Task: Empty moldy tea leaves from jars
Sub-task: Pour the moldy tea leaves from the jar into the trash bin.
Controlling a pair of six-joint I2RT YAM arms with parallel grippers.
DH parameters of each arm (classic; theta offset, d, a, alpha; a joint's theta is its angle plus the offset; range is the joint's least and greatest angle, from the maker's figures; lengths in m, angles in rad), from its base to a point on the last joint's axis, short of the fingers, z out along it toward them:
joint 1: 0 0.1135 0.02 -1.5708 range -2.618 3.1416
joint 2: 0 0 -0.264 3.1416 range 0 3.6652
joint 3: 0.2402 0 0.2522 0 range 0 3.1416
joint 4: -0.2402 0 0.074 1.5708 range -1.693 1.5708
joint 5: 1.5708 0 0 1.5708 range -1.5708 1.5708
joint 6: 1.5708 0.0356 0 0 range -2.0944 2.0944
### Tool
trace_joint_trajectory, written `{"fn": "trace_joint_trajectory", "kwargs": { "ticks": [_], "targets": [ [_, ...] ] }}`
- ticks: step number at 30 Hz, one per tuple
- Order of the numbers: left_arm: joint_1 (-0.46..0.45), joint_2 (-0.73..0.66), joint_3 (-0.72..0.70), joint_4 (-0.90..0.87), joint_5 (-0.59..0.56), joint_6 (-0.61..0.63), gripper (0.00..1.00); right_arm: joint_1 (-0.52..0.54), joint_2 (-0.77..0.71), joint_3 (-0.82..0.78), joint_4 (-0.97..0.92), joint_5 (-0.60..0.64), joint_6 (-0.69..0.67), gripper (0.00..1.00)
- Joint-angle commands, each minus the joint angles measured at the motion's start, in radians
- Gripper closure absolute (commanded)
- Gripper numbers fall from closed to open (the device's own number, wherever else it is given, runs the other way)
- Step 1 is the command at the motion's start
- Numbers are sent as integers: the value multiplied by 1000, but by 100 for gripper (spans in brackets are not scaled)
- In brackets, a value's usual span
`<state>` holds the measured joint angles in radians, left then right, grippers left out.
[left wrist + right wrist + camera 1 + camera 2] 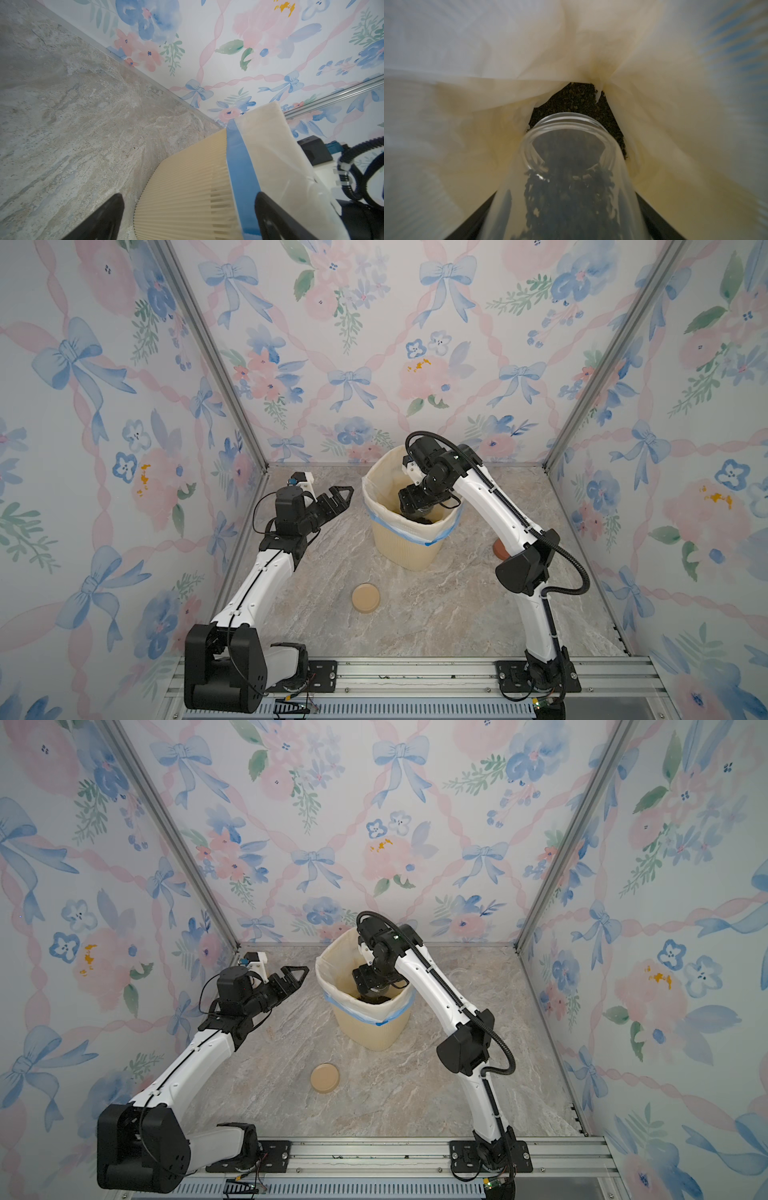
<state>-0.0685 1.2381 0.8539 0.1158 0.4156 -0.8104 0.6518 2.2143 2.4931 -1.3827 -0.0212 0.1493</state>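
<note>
**One jar upended in the bin, two lids out on the table**

I count one jar (569, 166) in sight. It is clear glass with no lid, and it is down inside the cream ribbed bin (409, 549) with its mouth turned toward the bottom. The right gripper (415, 506) pinches it across the body. In the right wrist view a black finger shows on either side of the glass.

The tea leaves (566, 197) show in two lots. Dark shreds sit inside the jar, seen through the glass near its neck. A heap (577, 99) lies in the bottom of the white liner (477, 93), just beyond the jar's mouth. I cannot tell whether the rim touches that heap.

There are two lids. One tan lid (366, 598) lies flat on the marble-patterned table (436, 626), out in the open between the two arms and well apart from the bin. One reddish-brown lid (500, 548) sits near the bin on its right side, half hidden behind the right arm (494, 506). No jar is under it.

The left gripper (338, 499) hangs over the table just beside the bin's left side. Its fingers are spread wide with nothing between them. Its wrist camera looks past both fingertips at the bin's ribbed wall and at the blue band (241, 166) of the liner, which is folded over the rim.

From above, the right arm's wrist leans across the bin's mouth and covers much of the opening. Inside, the liner's folds crowd close around the jar. Floral wallpaper (374, 344) with blue bows covers the three walls.
</note>
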Motion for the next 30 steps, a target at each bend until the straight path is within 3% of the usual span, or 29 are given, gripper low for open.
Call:
{"fn": "trace_joint_trajectory", "kwargs": {
  "ticks": [1,10,13,15,17,20,25,30],
  "targets": [
    [7,-3,-1,-2,12,27,2,5,-17,38,-47,9,-20,42],
    [7,-16,-13,-2,11,19,2,25,-33,96,-80,34,-36,42],
    [7,-19,-12,-2,13,19,2,14,-118,-19,53,-56,-1,41],
    [7,-21,-7,-2,14,16,2,20,-160,-77,118,-34,2,42],
    [7,-25,3,-2,22,17,2,38,-113,29,26,34,-43,40],
    [7,-40,13,-2,16,18,2,29,-62,125,-54,-11,-36,39],
    [4,-43,62,-2,22,-13,2,17,-191,-54,137,-51,-5,40],
    [2,-39,140,-4,33,-78,2,13,-257,-66,211,-60,11,40]
  ]
}}
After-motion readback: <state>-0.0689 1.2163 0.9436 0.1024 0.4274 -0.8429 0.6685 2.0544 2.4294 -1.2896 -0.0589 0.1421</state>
